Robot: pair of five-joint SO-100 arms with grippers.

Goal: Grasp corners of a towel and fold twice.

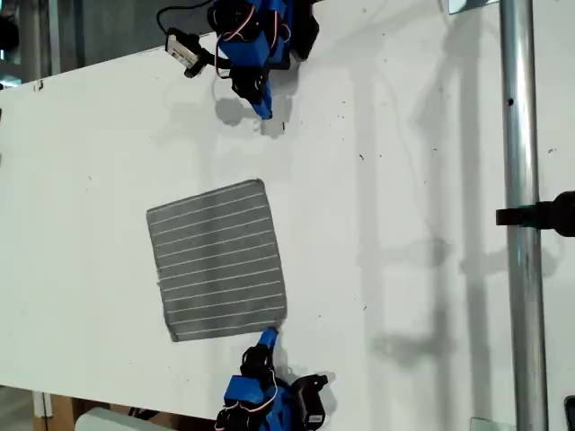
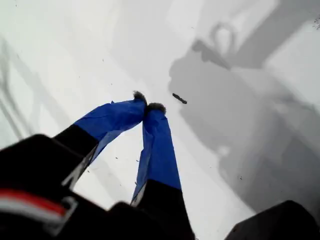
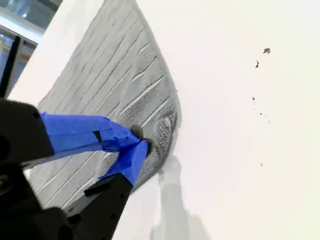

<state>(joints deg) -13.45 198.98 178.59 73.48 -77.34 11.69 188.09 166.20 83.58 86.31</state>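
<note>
The towel (image 1: 218, 260), grey with thin white stripes, lies spread flat on the white table (image 1: 404, 180). My second gripper (image 1: 269, 336) comes in from the exterior view's bottom edge. Its blue fingertips (image 3: 131, 137) meet on the cloth (image 3: 115, 75) just inside one corner (image 3: 173, 119), and the fabric puckers beside them. That corner (image 1: 280, 316) is the lower right one in the exterior view. My first gripper (image 1: 266, 112) is shut at the exterior view's top, over bare table a short way beyond the towel's far edge. Nothing sits between its tips (image 2: 149, 106).
A vertical metal pole (image 1: 521, 224) with a black clamp (image 1: 544, 215) stands at the exterior view's right. A small white device (image 1: 184, 47) hangs beside the first arm's base. A small dark mark (image 2: 179, 98) lies on the table just past my first gripper.
</note>
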